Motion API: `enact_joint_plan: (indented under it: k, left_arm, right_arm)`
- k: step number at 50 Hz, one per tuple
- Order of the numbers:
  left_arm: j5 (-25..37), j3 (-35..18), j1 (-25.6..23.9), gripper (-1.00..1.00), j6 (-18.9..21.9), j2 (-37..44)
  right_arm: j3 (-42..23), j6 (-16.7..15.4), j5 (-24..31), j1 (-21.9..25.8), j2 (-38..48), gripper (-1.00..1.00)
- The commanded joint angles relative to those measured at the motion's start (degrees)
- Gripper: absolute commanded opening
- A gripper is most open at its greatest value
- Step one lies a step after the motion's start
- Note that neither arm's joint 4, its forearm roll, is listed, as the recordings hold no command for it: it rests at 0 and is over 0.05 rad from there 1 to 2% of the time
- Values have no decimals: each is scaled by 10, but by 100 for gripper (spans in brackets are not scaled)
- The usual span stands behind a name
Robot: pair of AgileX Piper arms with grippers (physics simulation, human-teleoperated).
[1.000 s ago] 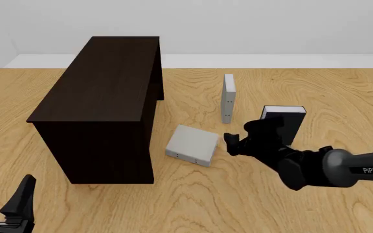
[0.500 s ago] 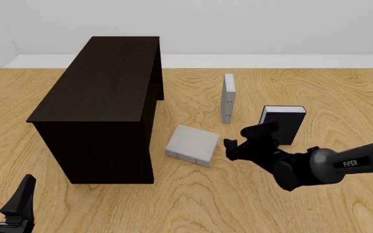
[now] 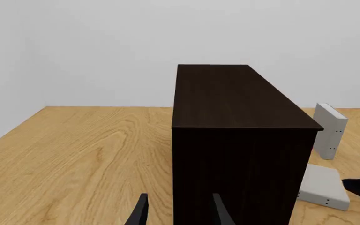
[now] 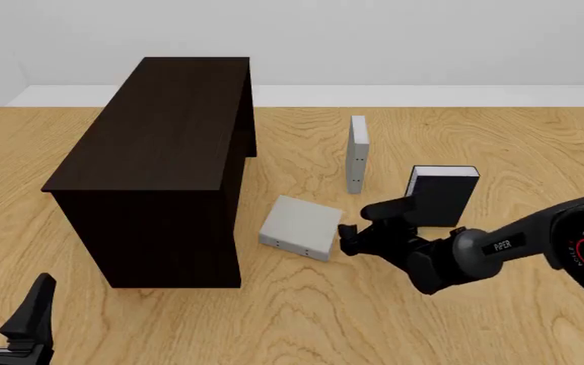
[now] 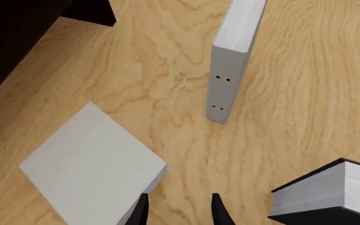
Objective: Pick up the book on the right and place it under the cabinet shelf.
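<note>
Wooden table bears the book flat, dotted edge facing the camera.

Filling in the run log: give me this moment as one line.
phase: approach | right gripper: open, beside book, not gripping | book: flat on table, next to cabinet | left gripper: open, idle

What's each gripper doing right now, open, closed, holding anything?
Left gripper: open, holding nothing, parked near the cabinet.
Right gripper: open, empty, beside the flat grey book.
</note>
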Motion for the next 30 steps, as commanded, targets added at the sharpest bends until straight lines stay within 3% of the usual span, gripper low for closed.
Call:
enact_joint_plan:
  k: [1,30]
  left_arm:
    - [0,0,0,100,0,0]
    - [0,0,0,100,0,0]
  right_arm:
    - [-29,7,8,14,30,100]
    - [-66,8,40,77,12,100]
